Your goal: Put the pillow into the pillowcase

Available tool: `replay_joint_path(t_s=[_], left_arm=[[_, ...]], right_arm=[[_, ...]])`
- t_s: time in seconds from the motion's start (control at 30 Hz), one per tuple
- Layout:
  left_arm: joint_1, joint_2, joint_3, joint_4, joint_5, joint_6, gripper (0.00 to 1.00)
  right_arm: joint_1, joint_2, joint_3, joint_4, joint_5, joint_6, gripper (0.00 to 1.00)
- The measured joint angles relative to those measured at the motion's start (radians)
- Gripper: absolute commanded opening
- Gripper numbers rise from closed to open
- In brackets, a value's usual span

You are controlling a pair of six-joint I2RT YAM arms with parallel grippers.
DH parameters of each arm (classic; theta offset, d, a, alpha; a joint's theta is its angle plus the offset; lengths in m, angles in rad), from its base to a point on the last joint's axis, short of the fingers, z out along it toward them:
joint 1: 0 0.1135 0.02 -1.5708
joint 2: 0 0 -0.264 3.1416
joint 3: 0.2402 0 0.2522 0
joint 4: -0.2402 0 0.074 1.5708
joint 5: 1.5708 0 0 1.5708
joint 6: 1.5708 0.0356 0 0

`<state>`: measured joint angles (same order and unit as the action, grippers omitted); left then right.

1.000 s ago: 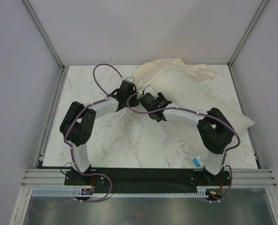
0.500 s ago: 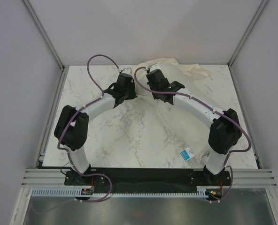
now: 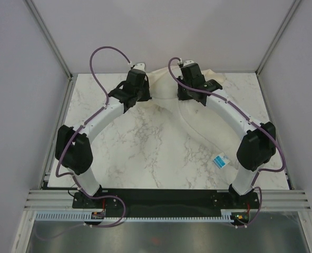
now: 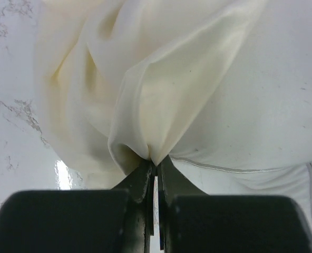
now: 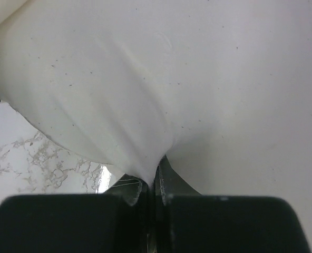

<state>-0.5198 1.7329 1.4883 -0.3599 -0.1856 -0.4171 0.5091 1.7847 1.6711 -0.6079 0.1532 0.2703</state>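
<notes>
- Cream fabric of the pillowcase (image 4: 145, 79) lies bunched at the far side of the marble table (image 3: 129, 142), between the two wrists.
- The left gripper (image 4: 155, 163) is pressed together on a fold of the pillowcase.
- The right gripper (image 5: 152, 179) pinches the white cover of the pillow (image 5: 208, 79).
- The pillow reaches from the far middle toward the near right, under the right arm.
- Its blue tag (image 3: 220, 161) is at the near end.
</notes>
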Motion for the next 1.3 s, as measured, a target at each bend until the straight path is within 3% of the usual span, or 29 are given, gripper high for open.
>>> replay_joint_path(t_s=[0.23, 0.57, 0.8, 1.03, 1.3], left_arm=[[-0.025, -0.006, 0.078, -0.072, 0.111, -0.025, 0.02], [-0.076, -0.006, 0.157, -0.153, 0.145, -0.039, 0.03], [-0.076, -0.006, 0.393, -0.265, 0.175, -0.037, 0.04], [-0.080, 0.010, 0.673, -0.286, 0.288, -0.039, 0.04], [-0.106, 0.056, 0.688, -0.311, 0.314, -0.036, 0.04]], right_arm=[[-0.008, 0.000, 0.000, 0.022, -0.048, 0.049, 0.00], [-0.036, -0.001, -0.039, 0.077, -0.116, 0.094, 0.00], [-0.068, -0.005, 0.131, -0.037, -0.216, 0.097, 0.00], [-0.071, -0.057, 0.243, -0.028, -0.360, 0.128, 0.00], [-0.072, -0.071, 0.258, -0.055, -0.426, 0.182, 0.00]])
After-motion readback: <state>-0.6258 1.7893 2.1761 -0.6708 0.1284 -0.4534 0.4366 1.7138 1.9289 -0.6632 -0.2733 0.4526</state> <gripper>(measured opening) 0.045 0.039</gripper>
